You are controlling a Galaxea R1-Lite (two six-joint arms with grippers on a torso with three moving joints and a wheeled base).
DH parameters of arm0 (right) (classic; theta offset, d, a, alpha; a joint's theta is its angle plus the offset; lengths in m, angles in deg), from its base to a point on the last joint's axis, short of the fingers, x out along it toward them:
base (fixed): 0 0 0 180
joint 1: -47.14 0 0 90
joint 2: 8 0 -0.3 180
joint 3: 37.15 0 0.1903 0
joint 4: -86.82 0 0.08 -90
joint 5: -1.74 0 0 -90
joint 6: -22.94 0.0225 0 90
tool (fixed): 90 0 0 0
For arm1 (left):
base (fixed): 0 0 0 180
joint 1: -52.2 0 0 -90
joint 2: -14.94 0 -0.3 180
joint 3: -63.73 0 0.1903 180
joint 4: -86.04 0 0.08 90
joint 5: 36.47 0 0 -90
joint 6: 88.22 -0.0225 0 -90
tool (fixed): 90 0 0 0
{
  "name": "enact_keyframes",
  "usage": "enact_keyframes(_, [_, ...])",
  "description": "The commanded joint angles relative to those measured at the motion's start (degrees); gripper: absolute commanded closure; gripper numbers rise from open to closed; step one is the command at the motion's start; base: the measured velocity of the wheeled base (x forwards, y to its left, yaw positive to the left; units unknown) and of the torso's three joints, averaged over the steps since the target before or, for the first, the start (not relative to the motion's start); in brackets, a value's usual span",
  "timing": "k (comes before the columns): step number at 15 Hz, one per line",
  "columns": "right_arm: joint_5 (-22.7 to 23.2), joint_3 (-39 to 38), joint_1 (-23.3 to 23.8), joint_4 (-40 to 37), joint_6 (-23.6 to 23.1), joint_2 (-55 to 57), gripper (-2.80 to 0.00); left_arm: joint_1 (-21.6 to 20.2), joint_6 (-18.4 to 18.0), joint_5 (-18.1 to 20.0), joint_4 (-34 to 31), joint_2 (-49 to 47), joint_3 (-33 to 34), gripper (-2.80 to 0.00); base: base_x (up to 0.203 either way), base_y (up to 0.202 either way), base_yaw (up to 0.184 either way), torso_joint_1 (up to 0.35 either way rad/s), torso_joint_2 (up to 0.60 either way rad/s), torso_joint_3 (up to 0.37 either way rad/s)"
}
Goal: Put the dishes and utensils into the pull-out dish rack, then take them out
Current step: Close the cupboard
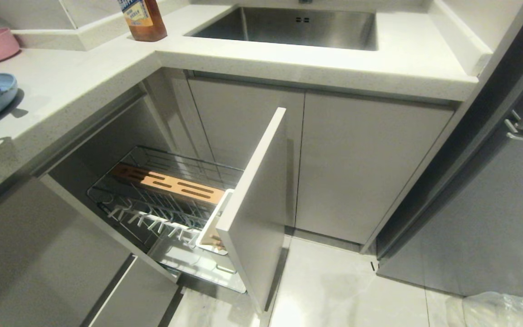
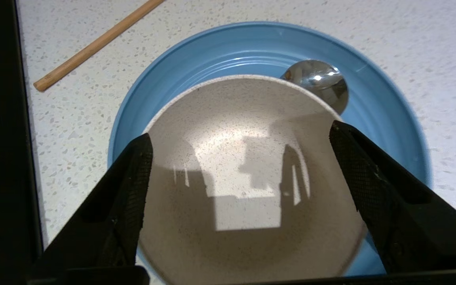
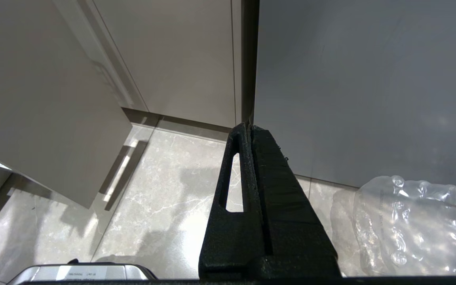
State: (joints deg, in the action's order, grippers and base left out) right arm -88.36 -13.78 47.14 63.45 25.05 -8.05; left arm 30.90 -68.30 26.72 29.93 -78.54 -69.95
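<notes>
On the speckled tabletop (image 2: pixel 430 47) sit one blue plate (image 2: pixel 386 114), one cream bowl (image 2: pixel 247 166), one shiny spoon (image 2: pixel 323 81), one chopstick (image 2: pixel 93 45); the left end effector (image 2: pixel 240 158) is spread wide, holding nothing.

A glossy light-blue glazed plate (image 2: pixel 386 118) held a matt speckled cream bowl (image 2: pixel 247 186) and mirror-shiny metal spoon (image 2: pixel 323 81). Beside lay a smooth light-wood chopstick (image 2: pixel 93 45) on speckled white stone countertop (image 2: pixel 410 43).
</notes>
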Motion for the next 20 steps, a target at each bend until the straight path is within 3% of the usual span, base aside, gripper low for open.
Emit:
enact_keyframes(1, [0.0, 0.0, 0.0, 0.0, 0.0, 0.0, 0.00, 0.1, 0.2, 0.0, -0.3, 1.7, 0.1, -2.80, 0.000, 0.000, 0.000, 0.000, 0.00, 0.000])
enact_keyframes(4, [0.0, 0.0, 0.0, 0.0, 0.0, 0.0, 0.00, 0.2, 0.7, 0.3, -0.5, 5.0, 0.3, -2.80, 0.000, 0.000, 0.000, 0.000, 0.00, 0.000])
enact_keyframes(5, [0.0, 0.0, 0.0, 0.0, 0.0, 0.0, 0.00, 0.3, 1.2, 0.4, -0.6, 6.0, 0.4, 0.00, 0.000, 0.000, 0.000, 0.000, 0.00, 0.000])
enact_keyframes(9, [0.0, 0.0, 0.0, 0.0, 0.0, 0.0, 0.00, 3.5, 1.5, 0.4, -0.5, 11.6, 2.8, 0.00, 0.000, 0.000, 0.000, 0.000, 0.00, 0.000])
enact_keyframes(13, [0.0, 0.0, 0.0, 0.0, 0.0, 0.0, 0.00, 13.0, 3.1, 1.0, -0.2, 19.2, 6.6, 0.00, 0.000, 0.000, 0.000, 0.000, 0.00, 0.000])
enact_keyframes(16, [0.0, 0.0, 0.0, 0.0, 0.0, 0.0, 0.00, 25.6, 5.6, 1.3, -0.2, 22.9, 9.2, 0.00, 0.000, 0.000, 0.000, 0.000, 0.00, 0.000])
enact_keyframes(20, [0.0, 0.0, 0.0, 0.0, 0.0, 0.0, 0.00, 51.1, 10.0, 1.3, -0.3, 24.0, 13.9, 0.00, 0.000, 0.000, 0.000, 0.000, 0.00, 0.000])
